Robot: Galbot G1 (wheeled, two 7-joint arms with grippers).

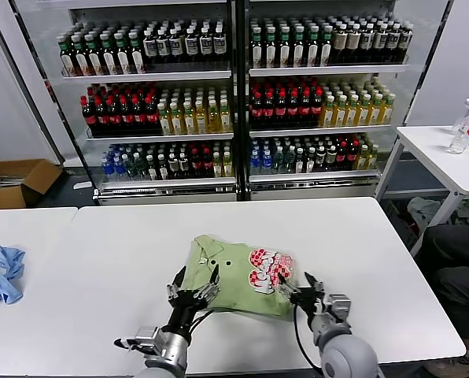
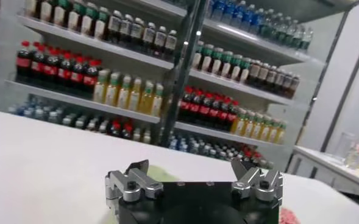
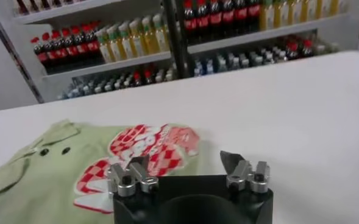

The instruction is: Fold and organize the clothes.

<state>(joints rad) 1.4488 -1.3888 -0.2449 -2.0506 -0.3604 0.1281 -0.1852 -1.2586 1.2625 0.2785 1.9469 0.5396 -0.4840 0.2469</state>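
The light green polo shirt (image 1: pixel 233 277) lies folded into a compact shape on the white table (image 1: pixel 124 244), collar toward the back left and the red-and-white print (image 1: pixel 267 270) at its right. My left gripper (image 1: pixel 193 285) is open and empty at the shirt's near left edge. My right gripper (image 1: pixel 298 287) is open and empty at the shirt's near right corner. In the right wrist view the shirt (image 3: pixel 51 179) and its print (image 3: pixel 144 146) lie just ahead of the open right gripper (image 3: pixel 184 168). In the left wrist view the open left gripper (image 2: pixel 191 173) shows a sliver of shirt (image 2: pixel 159 175).
A crumpled light blue cloth (image 1: pixel 0 272) lies on the neighbouring table at the far left. Glass-door fridges full of bottles (image 1: pixel 234 102) stand behind. A small white side table (image 1: pixel 447 157) with bottles is at the back right. A cardboard box (image 1: pixel 14 181) sits on the floor at the left.
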